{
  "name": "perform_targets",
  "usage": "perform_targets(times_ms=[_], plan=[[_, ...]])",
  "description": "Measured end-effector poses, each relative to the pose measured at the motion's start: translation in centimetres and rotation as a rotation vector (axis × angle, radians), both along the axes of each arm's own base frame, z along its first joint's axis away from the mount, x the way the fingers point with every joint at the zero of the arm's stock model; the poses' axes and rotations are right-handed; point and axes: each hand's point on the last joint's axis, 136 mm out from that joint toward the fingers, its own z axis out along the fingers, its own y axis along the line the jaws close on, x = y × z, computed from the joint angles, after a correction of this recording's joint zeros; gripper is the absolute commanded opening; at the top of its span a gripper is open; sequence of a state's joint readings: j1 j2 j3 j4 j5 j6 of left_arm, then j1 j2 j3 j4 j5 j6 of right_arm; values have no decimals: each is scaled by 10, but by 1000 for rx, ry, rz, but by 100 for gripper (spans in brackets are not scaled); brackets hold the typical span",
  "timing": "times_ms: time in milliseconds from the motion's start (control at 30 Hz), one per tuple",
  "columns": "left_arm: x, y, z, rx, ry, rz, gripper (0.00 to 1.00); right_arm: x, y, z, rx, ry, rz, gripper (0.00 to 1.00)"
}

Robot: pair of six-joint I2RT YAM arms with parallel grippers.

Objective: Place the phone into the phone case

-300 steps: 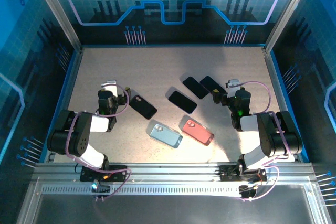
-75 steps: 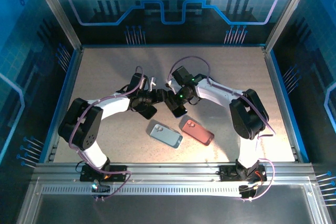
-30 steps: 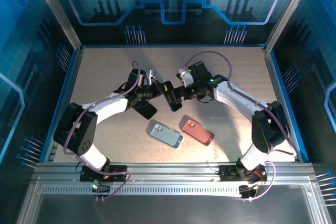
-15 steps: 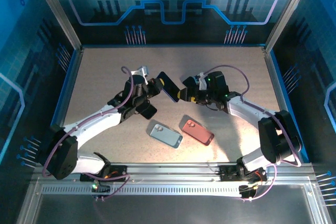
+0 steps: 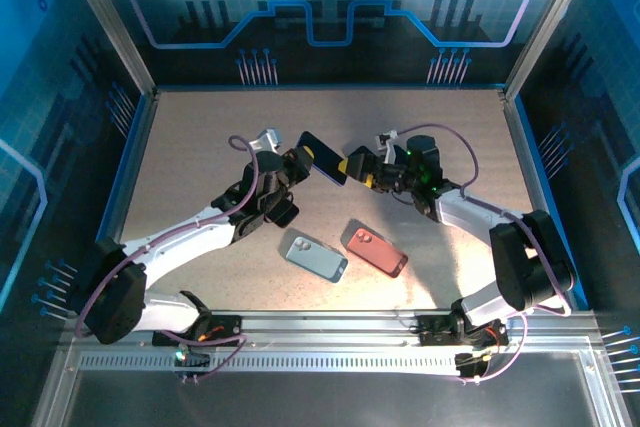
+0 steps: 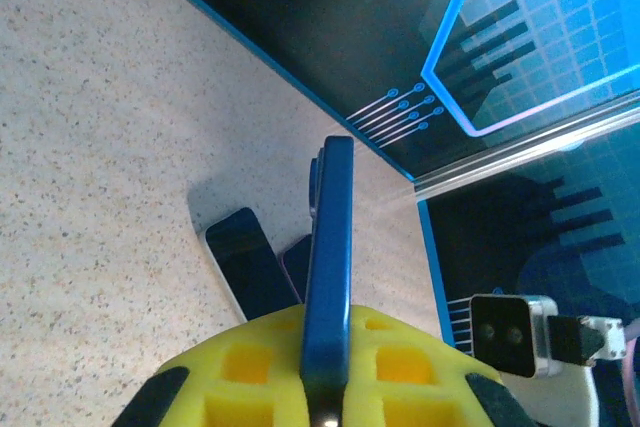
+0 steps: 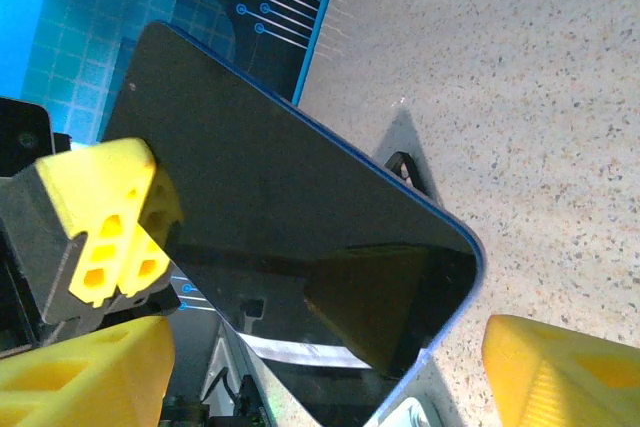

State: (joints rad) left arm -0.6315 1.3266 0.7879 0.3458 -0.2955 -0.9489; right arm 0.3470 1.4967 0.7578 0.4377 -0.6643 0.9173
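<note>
Phone edge-on in left claw

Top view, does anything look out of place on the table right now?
Only the phone: it hangs in the air, tilted, pinched in the left tool, with the open right tool beside it.

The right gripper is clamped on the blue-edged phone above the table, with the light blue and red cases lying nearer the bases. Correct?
No: the left gripper is clamped on the blue-edged phone, as the left wrist view shows; the right gripper is open; the light blue case and red case lie as said.
</note>
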Motion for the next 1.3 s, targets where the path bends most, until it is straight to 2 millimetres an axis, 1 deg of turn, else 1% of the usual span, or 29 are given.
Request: perform_targets(times_ms=[167,400,533,667,700,767,900,1000,1067,1100,1200,1300], plan=[[1,2,1,1,-6,12,0,5,-2,1,24,8,-11,80],[3,1,7,-29,-11,20,0,13,5,-5,90,44,1,77],[6,-2,8,-60,-18,24,0,16,7,-6,116,61,2,73],[7,-8,1,-56,-6,15,0,16,9,-1,132,50,6,67],[7,-9,0,-55,-7,17,0,16,10,-1,132,52,2,65],[7,-10,1,-61,-12,18,0,17,10,-2,132,58,-4,57],[9,-11,6,-82,-22,24,0,18,10,0,142,69,-13,37],[10,-8,6,-85,-17,44,1,20,9,2,153,71,-27,21],[11,-6,4,-83,-8,54,9,21,8,3,157,77,-35,14],[11,-6,3,-83,-5,55,16,21,8,4,154,76,-37,11],[10,-3,-3,-57,18,60,30,18,5,9,136,58,-41,6],[7,-1,-14,-15,51,59,39,13,3,18,109,18,-42,2]])
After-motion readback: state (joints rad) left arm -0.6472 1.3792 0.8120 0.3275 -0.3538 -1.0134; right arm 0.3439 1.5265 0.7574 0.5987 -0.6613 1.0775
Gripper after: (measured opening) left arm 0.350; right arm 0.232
